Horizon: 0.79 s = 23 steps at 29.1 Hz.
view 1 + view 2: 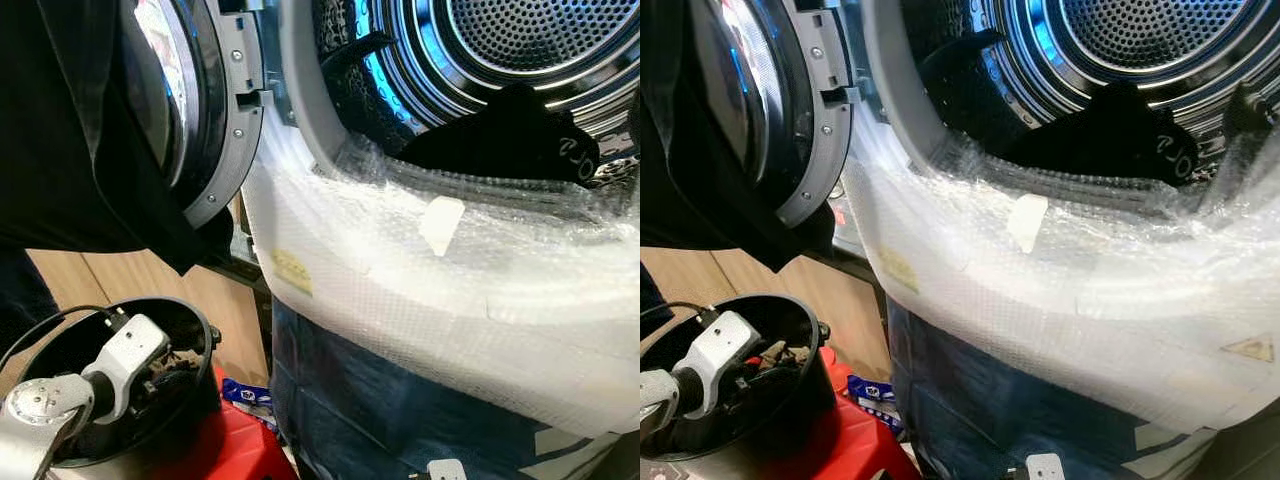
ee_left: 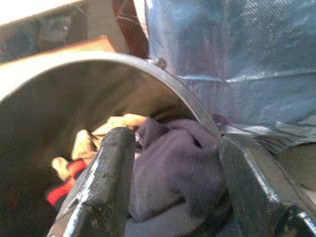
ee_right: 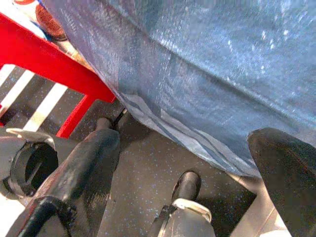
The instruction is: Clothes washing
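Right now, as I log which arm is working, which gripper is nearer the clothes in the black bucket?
Left. The left gripper is down inside the bucket, fingers open around the dark clothes. The right gripper hangs open near the floor beside the washer's blue wrap.

The left claw (image 2: pixel 173 197) sat inside the round black bucket (image 1: pixel 205 330), fingers spread around a dark purple cloth (image 2: pixel 177 163), the bucket's curved wall close beside it. Above it the round grey washer door (image 1: pixel 215 150) stood swung open. Beyond that, the steel drum mouth (image 1: pixel 480 70) lay open, a black garment (image 1: pixel 510 135) heaped across its bubble-wrapped lower lip (image 1: pixel 450 260).
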{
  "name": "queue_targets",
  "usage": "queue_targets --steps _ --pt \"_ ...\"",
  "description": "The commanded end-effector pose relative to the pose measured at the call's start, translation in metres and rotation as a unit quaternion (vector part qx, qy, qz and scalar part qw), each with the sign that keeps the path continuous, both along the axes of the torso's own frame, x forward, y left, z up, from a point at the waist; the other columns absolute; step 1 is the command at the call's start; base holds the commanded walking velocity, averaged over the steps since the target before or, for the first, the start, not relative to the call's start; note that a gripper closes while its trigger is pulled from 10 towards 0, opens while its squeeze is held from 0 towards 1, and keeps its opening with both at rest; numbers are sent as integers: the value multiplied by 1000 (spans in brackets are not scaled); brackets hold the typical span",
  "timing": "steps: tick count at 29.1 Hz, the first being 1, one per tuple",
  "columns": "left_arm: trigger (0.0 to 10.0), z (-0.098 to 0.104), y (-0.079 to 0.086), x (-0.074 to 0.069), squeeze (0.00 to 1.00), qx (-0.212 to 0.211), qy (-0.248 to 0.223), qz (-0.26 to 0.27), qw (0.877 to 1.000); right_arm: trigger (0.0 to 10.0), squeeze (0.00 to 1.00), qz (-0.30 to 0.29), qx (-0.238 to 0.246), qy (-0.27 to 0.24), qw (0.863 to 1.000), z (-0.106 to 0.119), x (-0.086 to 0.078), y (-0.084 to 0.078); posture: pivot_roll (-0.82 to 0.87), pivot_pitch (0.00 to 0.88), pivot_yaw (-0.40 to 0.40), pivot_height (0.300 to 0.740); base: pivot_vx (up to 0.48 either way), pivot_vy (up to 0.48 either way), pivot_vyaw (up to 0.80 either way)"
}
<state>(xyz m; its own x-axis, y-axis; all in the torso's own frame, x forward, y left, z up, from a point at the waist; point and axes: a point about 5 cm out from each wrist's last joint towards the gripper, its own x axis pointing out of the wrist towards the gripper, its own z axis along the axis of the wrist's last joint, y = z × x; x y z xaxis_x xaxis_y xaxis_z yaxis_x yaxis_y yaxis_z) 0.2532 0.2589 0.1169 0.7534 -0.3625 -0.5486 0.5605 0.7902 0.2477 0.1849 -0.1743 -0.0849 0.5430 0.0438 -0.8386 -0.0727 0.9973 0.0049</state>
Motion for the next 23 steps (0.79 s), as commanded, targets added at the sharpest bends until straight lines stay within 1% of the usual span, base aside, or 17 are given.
queue_targets --steps 1,4,7,9,10,14,16,19,23 --pt "10000 2 0 1 0 2 3 -11 1000 10000 0 -14 7 -8 1000 3 5 0 241 0 66 740 0 0 0" --pt "10000 0 -4 -2 0 -10 14 -26 1000 10000 0 -15 12 -6 1000 2 4 2 233 0 70 740 0 0 0" --pt "10000 0 -2 -5 0 -7 23 -38 999 10000 0 -14 16 -4 1000 0 1 4 235 0 69 740 0 0 0" --pt "10000 1 4 -7 0 -3 29 -30 999 10000 0 -20 20 6 1000 -3 -7 3 236 0 69 740 0 0 0" --pt "10000 1 4 -7 0 -3 29 -30 999 10000 0 -20 20 6 1000 -3 -7 3 236 0 69 740 0 0 0" --pt "10000 -2 8 -13 0 7 37 -22 999 10000 0 -17 18 21 999 -8 -17 2 245 0 68 740 0 0 0" --pt "10000 -3 8 -14 0 7 38 -21 999 10000 0 -16 17 21 1000 -8 -17 1 245 0 68 740 0 0 0" --pt "10000 -7 13 -19 0 12 43 -6 999 10000 0 -15 17 23 999 -9 -20 2 237 0 68 740 0 0 0" --pt "10000 -10 10 -18 0 9 41 -3 999 10000 0 -2 14 24 1000 -9 -19 3 233 0 68 740 0 0 0"
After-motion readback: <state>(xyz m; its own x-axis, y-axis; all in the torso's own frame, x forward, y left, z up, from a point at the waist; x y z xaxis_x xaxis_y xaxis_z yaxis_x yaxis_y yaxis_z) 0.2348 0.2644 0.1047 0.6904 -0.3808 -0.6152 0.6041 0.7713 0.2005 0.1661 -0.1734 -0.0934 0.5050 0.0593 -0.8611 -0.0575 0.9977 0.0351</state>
